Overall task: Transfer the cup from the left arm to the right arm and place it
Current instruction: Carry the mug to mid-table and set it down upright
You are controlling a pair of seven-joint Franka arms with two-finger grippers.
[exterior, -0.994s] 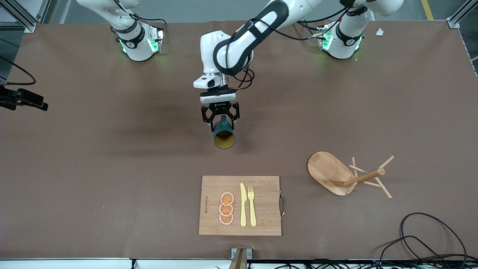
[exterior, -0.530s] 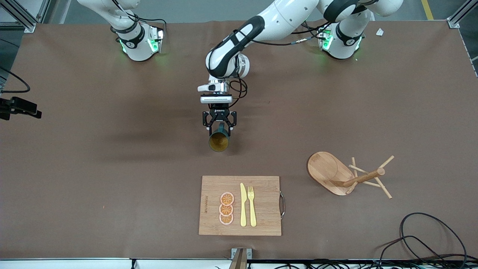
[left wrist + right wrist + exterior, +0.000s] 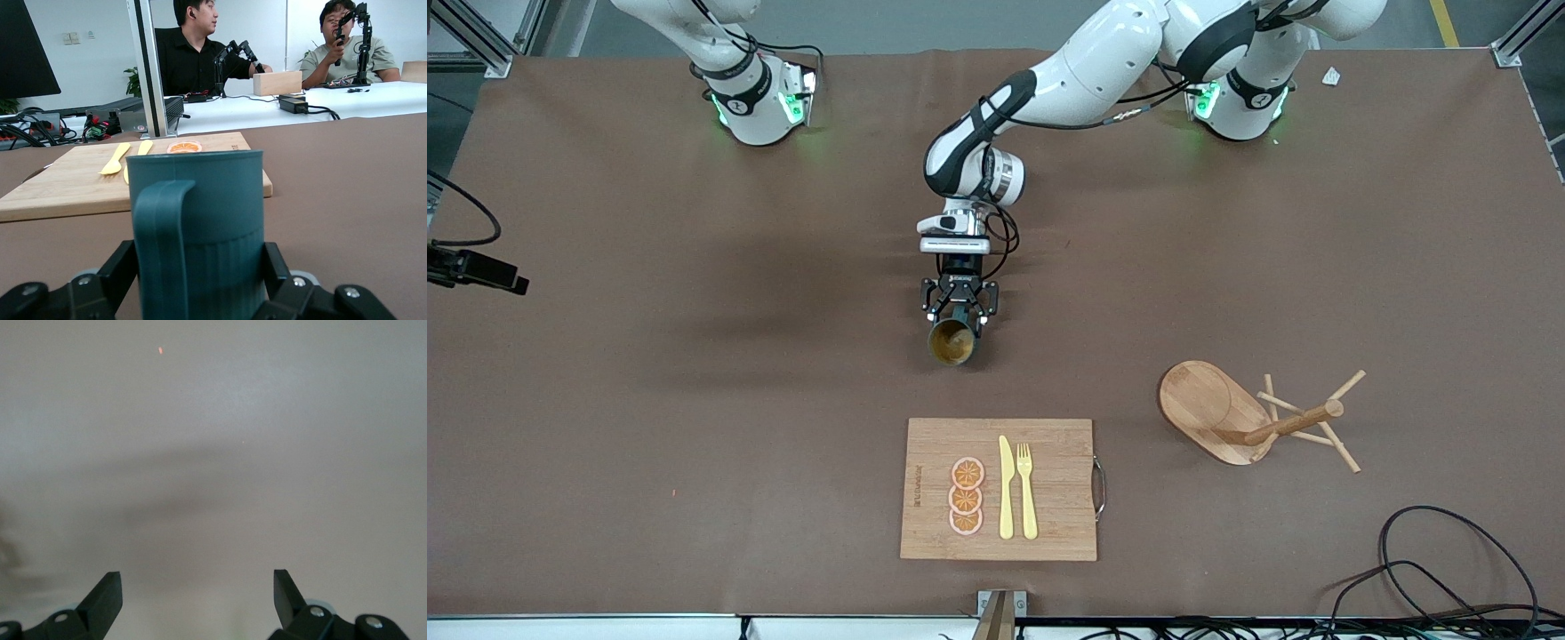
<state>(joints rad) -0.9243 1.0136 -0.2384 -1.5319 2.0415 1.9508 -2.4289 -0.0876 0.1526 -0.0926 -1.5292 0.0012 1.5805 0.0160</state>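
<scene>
The left gripper (image 3: 959,313) pinches the cup (image 3: 953,340) around its body, the teal mug upright with the open mouth turned up toward the front camera; whether it rests on the table (image 3: 649,400) or hangs just above it we cannot tell. From the front we see the tan-yellow inside of the mug and, against the wooden cutting board (image 3: 1049,444), where it lies: farther from the front camera than the board and near its edge. The left wrist view gives us what the front view hides: the ribbed wall of the cup (image 3: 200,227), its loop handle facing the lens, and one black finger (image 3: 275,267) pressed against each flank of the left gripper (image 3: 197,280). That same view looks low across the cutting board (image 3: 60,190) with its yellow cutlery lying flat.

On the board the front view shows three orange slices (image 3: 966,497) in a row, a yellow knife (image 3: 1006,489) and a yellow fork (image 3: 1027,491) side by side. A wooden peg rack (image 3: 1254,418) stands upright, toward the left arm's end of the table from the board and level with its upper edge.

The right gripper (image 3: 197,590) appears at the left edge of the front view and in its own wrist view, fingers (image 3: 107,593) spread wide apart over bare tabletop; the right arm waits.
</scene>
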